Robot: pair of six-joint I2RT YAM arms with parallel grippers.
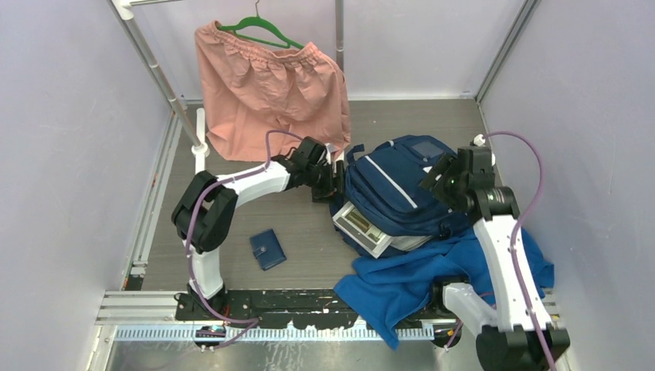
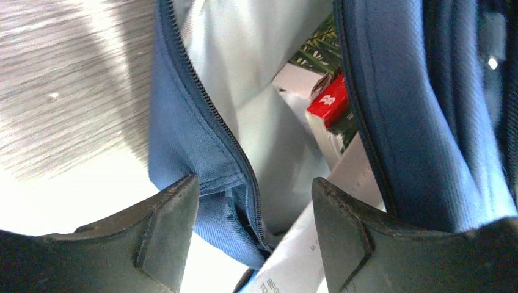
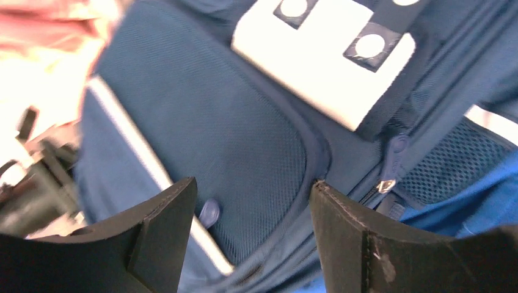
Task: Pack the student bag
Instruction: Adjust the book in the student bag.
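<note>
Grey wood-grain surface underneath everything, walled in white; hanging above its far left on a green hanger: pink shorts, elastic waist at the top, hem low near the surface.

Right of centre, lying flat between the two arms: student bag, navy with a thin white stripe and a grey panel, mouth unzipped and facing the near left; touching its near side and spilling over the near edge under the right arm: royal-blue cloth, rumpled.

Poking out of the open mouth: white-edged books or boxes, cannot tell which; in the left wrist view, deeper inside against pale lining, one with a red label and green leaf print.

Well apart from the bag, alone on the near left: small navy wallet with a snap tab, closed.

At the bag's left rim: left gripper, open, fingers spread with the bag's zip edge standing between them, jaws not closed on it.

Over the bag's right side: right gripper, likewise open, fingers wide above the mesh front panel, nothing between them; whether touching the fabric, cannot tell; just right of that panel: small metal zip pull.
</note>
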